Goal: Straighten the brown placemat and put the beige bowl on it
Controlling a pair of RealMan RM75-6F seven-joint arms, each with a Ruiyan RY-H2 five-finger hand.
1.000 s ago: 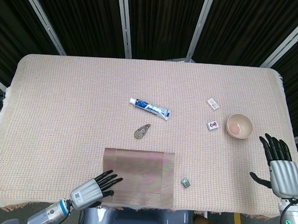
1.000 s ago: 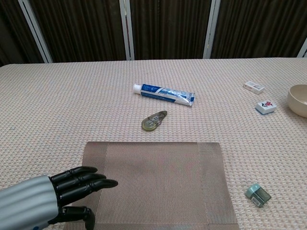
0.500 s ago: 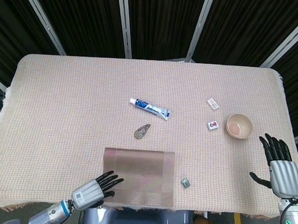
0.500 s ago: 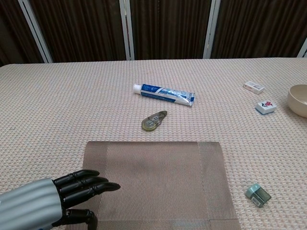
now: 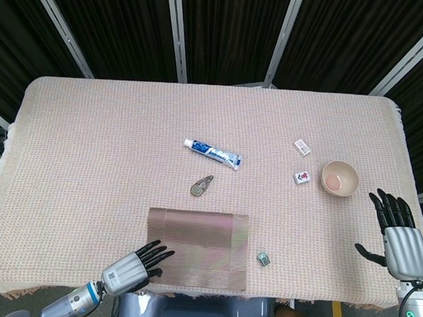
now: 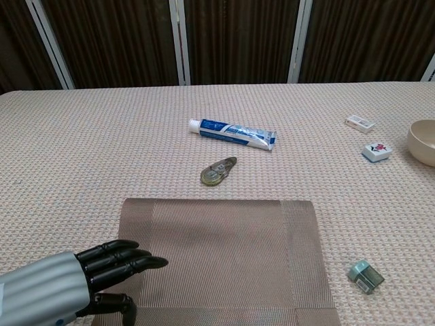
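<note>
brown ribbed placemat (image 6: 217,258), beige bowl (image 5: 339,179) — pink inside, blue-white tube (image 6: 233,133)

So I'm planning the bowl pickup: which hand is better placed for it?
The right hand: it hovers open just near of the beige bowl, while the left hand is far off at the brown placemat.

Between the beige bowl (image 5: 339,179) at the table's right side and the brown placemat (image 5: 197,249) at the near edge lies open tablecloth (image 5: 98,145), broken only by a small grey-green box (image 5: 263,258) just off the mat's right edge. Two small tiles (image 5: 302,177) (image 5: 302,146) sit just left of the bowl. A tape dispenser (image 5: 201,185) and a toothpaste tube (image 5: 213,153) lie beyond the mat's far edge. The left hand (image 5: 136,267) covers the mat's near-left corner; the right hand (image 5: 399,235) hangs just beside the bowl, on its near side.
</note>
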